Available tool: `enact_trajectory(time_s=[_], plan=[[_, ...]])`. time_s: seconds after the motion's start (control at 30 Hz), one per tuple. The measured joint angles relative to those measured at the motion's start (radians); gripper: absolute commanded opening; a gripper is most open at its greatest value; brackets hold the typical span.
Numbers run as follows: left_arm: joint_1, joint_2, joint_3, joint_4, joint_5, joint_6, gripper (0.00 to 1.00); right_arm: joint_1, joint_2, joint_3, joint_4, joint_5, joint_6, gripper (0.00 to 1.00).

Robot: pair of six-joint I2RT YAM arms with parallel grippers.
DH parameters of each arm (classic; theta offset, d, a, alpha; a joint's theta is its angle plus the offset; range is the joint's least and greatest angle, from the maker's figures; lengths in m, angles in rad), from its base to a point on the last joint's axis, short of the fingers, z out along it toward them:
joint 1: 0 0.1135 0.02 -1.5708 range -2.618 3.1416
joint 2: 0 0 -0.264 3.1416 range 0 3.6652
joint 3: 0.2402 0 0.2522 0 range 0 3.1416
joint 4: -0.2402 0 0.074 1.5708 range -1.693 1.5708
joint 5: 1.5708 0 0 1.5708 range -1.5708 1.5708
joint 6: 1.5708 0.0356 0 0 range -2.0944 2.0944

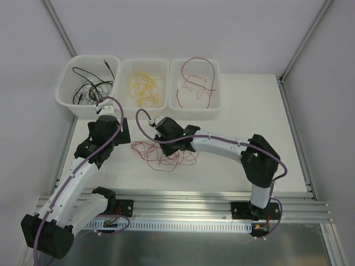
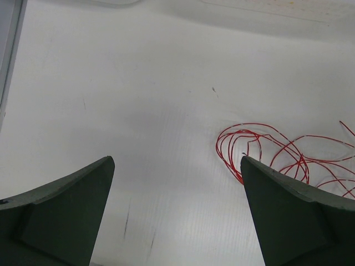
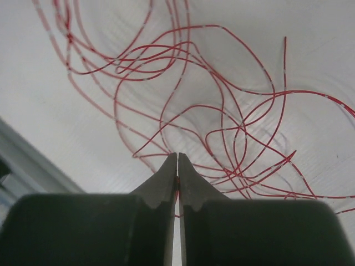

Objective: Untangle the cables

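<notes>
A loose tangle of red cables [image 1: 163,153] lies on the white table in front of the baskets. My right gripper [image 1: 165,144] is raised above it. In the right wrist view the jaws [image 3: 177,156] are shut on one red strand, with the other red loops [image 3: 237,166] spread beyond the tips. My left gripper [image 1: 109,133] hovers to the left of the tangle, open and empty. In the left wrist view [image 2: 176,162] bare table shows between its fingers, and the tangle's left loops [image 2: 260,145] lie by the right finger.
Three white baskets stand in a row at the back: the left one [image 1: 69,83] holds black cables, the middle one [image 1: 145,64] yellow cables, the right one [image 1: 215,83] a red cable. A metal rail [image 1: 188,202] runs along the near edge.
</notes>
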Motion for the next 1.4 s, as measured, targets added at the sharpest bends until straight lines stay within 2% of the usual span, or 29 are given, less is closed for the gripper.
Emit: enact_trajectory(time_s=[0.2, 0.4, 0.47, 0.63, 0.9, 1.07, 1.2, 1.4], plan=[[0.0, 0.002, 0.0, 0.0, 0.0, 0.0, 0.99, 0.0, 0.116, 0.006, 0.015, 0.166, 0.053, 0.08], [0.0, 0.002, 0.0, 0.0, 0.001, 0.0, 0.99, -0.001, 0.163, 0.007, 0.015, 0.257, 0.069, 0.13], [0.0, 0.002, 0.0, 0.0, 0.002, 0.0, 0.99, -0.001, 0.172, 0.007, 0.014, 0.278, 0.073, 0.18], [0.0, 0.002, 0.0, 0.0, 0.003, 0.0, 0.99, -0.001, 0.178, 0.007, 0.011, 0.332, 0.076, 0.41], [0.0, 0.002, 0.0, 0.0, 0.008, 0.001, 0.99, 0.008, 0.178, 0.013, -0.009, 0.404, 0.058, 0.46], [0.0, 0.002, 0.0, 0.0, 0.01, 0.001, 0.99, 0.028, 0.178, 0.05, -0.037, 0.461, 0.032, 0.69], [0.0, 0.003, 0.0, 0.0, 0.023, 0.002, 0.99, 0.034, 0.177, 0.066, -0.042, 0.504, 0.015, 0.8], [0.0, 0.014, 0.0, 0.001, 0.032, 0.002, 0.99, 0.005, 0.178, 0.067, -0.055, 0.494, 0.016, 0.81]])
